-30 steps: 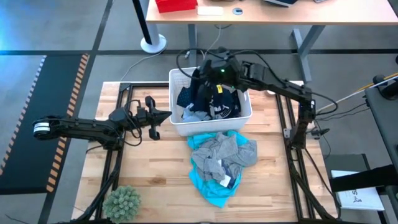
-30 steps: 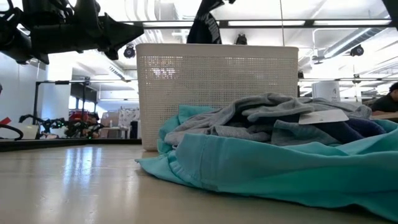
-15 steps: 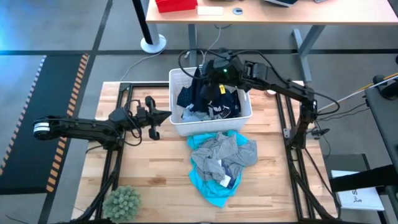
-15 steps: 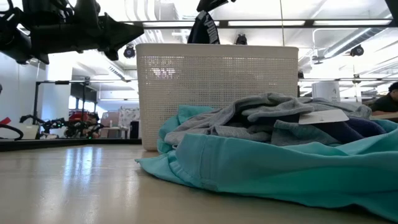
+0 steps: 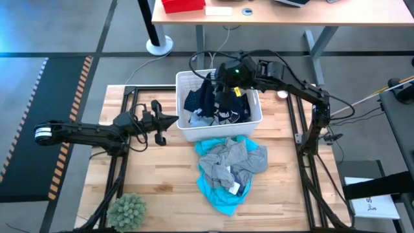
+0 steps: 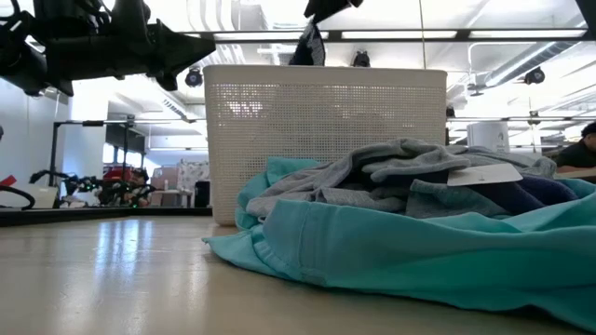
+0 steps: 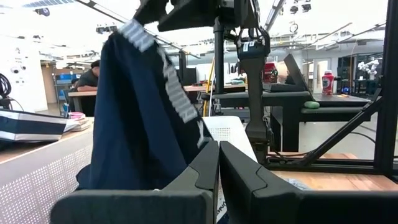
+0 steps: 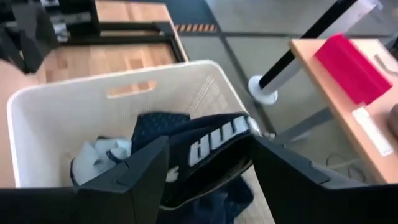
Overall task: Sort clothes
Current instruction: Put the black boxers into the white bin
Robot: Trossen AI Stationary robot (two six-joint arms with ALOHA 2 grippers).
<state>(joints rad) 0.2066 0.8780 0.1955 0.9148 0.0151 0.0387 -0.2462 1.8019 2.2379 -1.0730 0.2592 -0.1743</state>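
Upper centre of the high view: a black garment with white lettered waistband (image 5: 223, 97) is being hung lengthwise, straight down from the right gripper (image 5: 226, 76) into the white basket (image 5: 253, 118); jaws are spread, fabric draped between them. Left gripper (image 5: 169, 119) is being kept pressed together, left of the basket, farther off. One basket; one mixed pile (image 5: 229, 165) below it; garments uncountable.

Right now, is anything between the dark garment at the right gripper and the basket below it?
Nothing visible. The black garment with a white lettered waistband hangs between the open right gripper fingers directly over the white basket, which holds only other clothes.
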